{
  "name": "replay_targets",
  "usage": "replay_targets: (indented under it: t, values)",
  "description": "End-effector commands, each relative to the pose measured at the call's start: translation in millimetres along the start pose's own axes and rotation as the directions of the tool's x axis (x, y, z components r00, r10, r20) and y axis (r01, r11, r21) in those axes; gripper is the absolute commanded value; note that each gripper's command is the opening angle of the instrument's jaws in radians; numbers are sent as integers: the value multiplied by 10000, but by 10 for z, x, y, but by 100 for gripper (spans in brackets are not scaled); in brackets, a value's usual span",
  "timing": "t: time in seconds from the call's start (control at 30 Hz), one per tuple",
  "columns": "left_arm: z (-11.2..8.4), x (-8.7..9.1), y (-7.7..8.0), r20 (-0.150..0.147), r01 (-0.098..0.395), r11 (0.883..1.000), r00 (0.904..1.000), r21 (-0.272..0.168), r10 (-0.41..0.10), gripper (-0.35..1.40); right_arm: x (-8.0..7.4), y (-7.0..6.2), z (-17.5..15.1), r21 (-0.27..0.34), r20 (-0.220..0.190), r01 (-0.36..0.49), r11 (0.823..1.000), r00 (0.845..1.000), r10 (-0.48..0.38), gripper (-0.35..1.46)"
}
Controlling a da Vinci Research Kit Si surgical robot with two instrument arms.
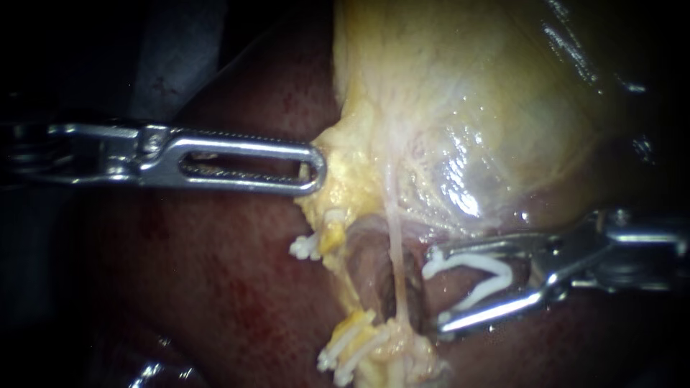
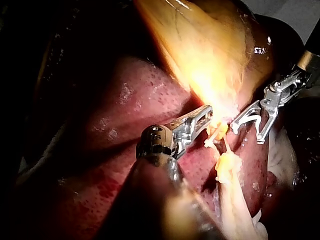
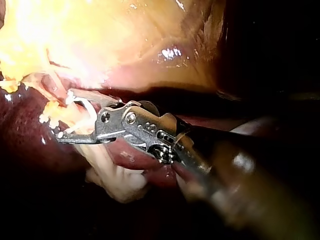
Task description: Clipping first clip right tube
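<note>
In the endoscope view the left instrument (image 1: 316,170) has its slotted jaws closed together, and their tips grip the yellow fatty edge of the gallbladder (image 1: 489,108). The right instrument (image 1: 437,291) has its jaws spread wide, with a white clip (image 1: 505,275) seated between them, one leg against each jaw. The right tube (image 1: 395,251) is a thin pale strand that runs just ahead of these open tips, across their line. I cannot tell whether the tips already straddle it. Beyond the tube, further from the right instrument's tips, a second white clip (image 1: 305,246) sits just under the left instrument's tips. A cluster of white clips (image 1: 345,356) lies lower down, near the bottom of the view. The dark red liver (image 1: 215,287) lies under both instruments.

In the left wrist view the left instrument (image 2: 209,116) reaches forward with its jaws together, tips buried in the bright gallbladder (image 2: 200,40) edge. Just ahead of them the right instrument (image 2: 246,134) faces them with its jaws parted. The right tube (image 2: 226,146) shows between the two instruments' tips. The liver (image 2: 125,100) lies beside the left instrument's shaft.

In the right wrist view the right instrument (image 3: 62,117) shows its jaws well apart. The clip (image 3: 92,112) curves between them. The gallbladder (image 3: 125,35) lies above the jaws. In this glare I cannot tell the tube from the tissue at the tips.
</note>
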Motion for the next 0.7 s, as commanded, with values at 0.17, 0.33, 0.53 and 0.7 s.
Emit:
replay_targets:
  t: [0.17,0.33,0.53,0.7]
  values:
    - [0,0,-1,1,0,10000,10000,-10,0,-35,-13,6,11,0,171,-70,10000,9998,70,59]
    - [0,1,-2,3,1,10000,10000,-13,-1,-35,-20,16,14,-28,241,-81,10000,9997,81,59]
    - [0,1,-2,6,3,10000,10000,-17,-3,-35,-22,23,17,-54,236,-63,10000,9997,65,59]
    - [1,1,-3,7,4,10000,10000,-19,-4,-35,-21,28,24,-91,223,-59,9999,9997,61,58]
